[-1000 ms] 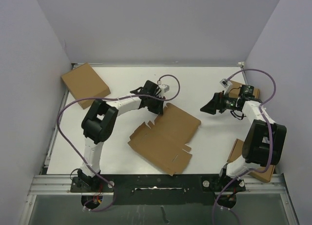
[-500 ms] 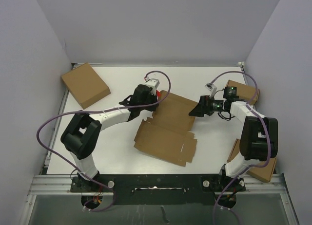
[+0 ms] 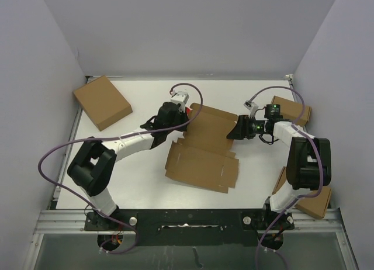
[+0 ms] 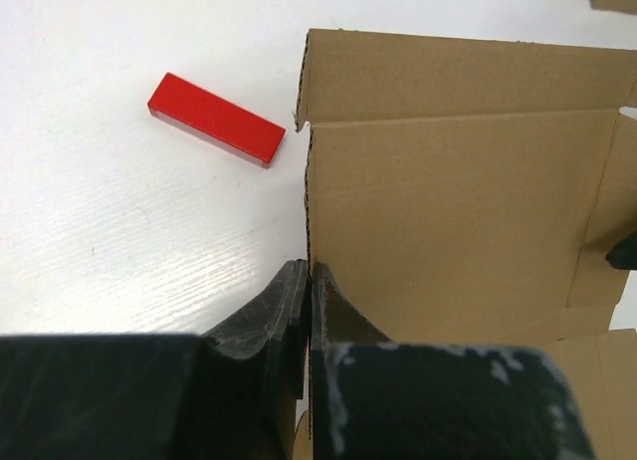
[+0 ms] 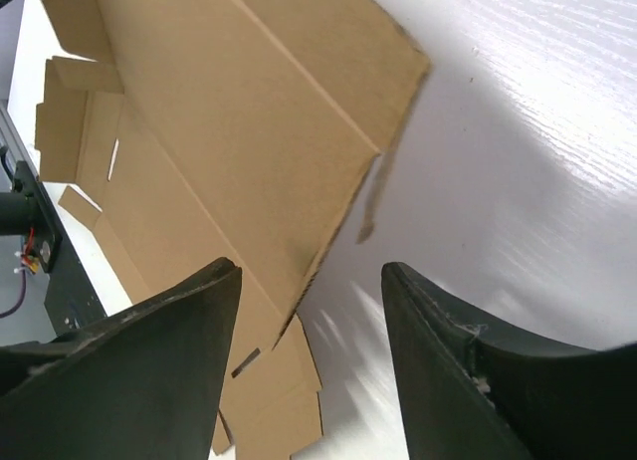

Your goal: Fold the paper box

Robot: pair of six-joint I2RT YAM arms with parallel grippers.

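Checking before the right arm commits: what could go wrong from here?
The left gripper pinches only a thin edge of the paper box; it could slip or tear the card.
The right gripper is open around the opposite edge; closing off-line may shove the panel.
The red block lies close by; a swinging flap might sweep it.

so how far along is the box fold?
Early. Done: nothing locked; the paper box lies as an open blank, flaps and tabs out. In hand: the left hand is pinched shut on its left edge, and the open right hand straddles the right edge of the far panel, which looks lifted off the table. Left: fold the panels up, tuck the tabs, close it.
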